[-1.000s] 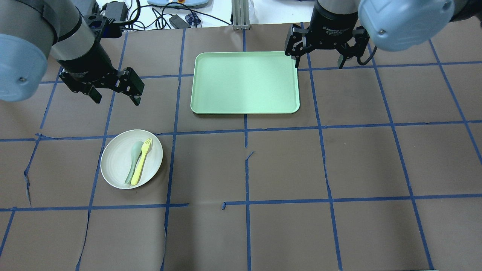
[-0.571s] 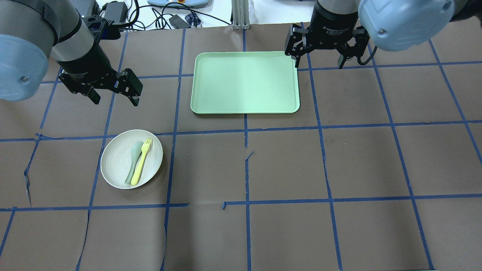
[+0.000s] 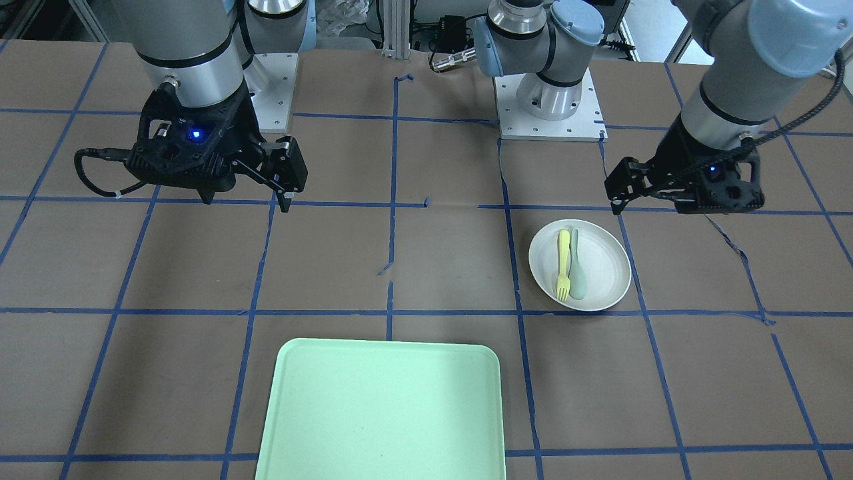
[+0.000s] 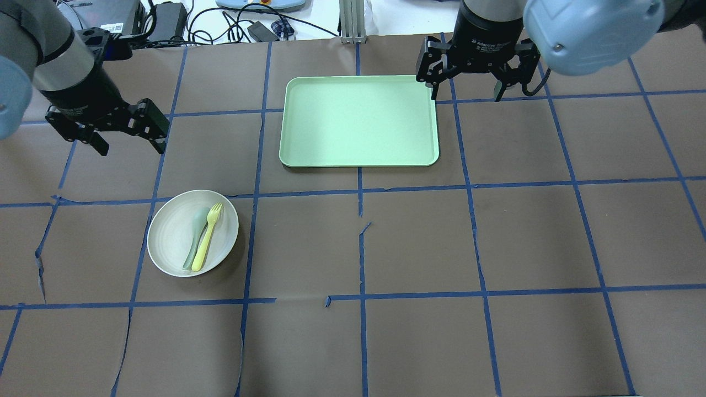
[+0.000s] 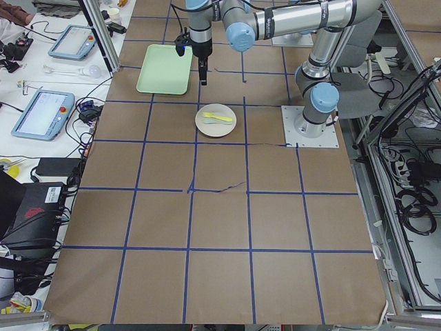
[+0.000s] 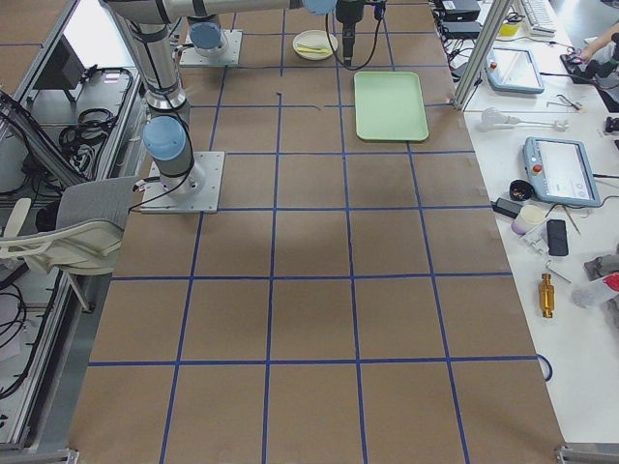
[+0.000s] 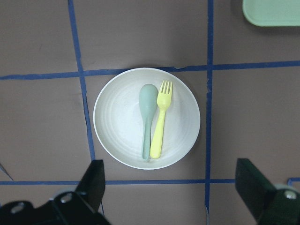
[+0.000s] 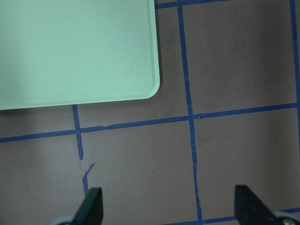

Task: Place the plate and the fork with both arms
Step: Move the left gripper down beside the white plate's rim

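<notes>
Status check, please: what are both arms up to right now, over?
Left tool open, hovering near the round off-white plate. Right tool open by the mint-green rectangular tray corner. Pale-yellow plastic fork in plate, untouched. Grey-green spoon right beside it.

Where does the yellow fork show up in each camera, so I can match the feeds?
Front-facing: fork right of centre, in the plate.
Overhead: fork lower left.
Exterior left: fork top centre, tiny.
Exterior right: fork top centre, tiny.
Left wrist: fork mid-frame.
Right wrist: not in it.
Landmark: the plate, with the spoon alongside the fork.
</notes>
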`<action>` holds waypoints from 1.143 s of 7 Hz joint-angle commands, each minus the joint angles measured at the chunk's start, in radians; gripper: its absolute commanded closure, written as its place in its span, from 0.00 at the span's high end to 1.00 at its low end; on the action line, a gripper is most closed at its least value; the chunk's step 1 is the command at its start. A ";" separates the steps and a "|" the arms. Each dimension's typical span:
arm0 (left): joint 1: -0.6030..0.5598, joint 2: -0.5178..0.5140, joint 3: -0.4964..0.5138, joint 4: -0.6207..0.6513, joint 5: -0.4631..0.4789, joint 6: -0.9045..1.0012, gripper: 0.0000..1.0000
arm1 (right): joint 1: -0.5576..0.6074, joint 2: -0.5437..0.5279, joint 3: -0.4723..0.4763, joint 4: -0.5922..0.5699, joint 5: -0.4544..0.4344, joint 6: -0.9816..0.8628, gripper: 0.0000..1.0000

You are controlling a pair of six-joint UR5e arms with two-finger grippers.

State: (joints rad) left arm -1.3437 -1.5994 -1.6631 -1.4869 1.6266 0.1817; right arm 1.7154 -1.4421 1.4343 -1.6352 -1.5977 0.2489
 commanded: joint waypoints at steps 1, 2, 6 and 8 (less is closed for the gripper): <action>0.090 0.001 -0.068 0.008 -0.001 0.106 1.00 | 0.000 0.000 0.000 -0.001 0.001 0.001 1.00; 0.141 -0.001 -0.133 0.040 -0.005 0.128 1.00 | 0.000 0.000 0.000 -0.002 0.001 0.001 1.00; 0.261 -0.060 -0.381 0.319 -0.013 0.306 1.00 | 0.000 0.000 0.000 0.000 -0.001 0.000 1.00; 0.261 -0.134 -0.402 0.371 -0.014 0.373 0.98 | 0.000 0.000 0.000 0.000 -0.001 0.000 1.00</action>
State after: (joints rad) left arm -1.0848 -1.6902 -2.0507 -1.1516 1.6135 0.5103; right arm 1.7150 -1.4425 1.4343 -1.6352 -1.5984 0.2487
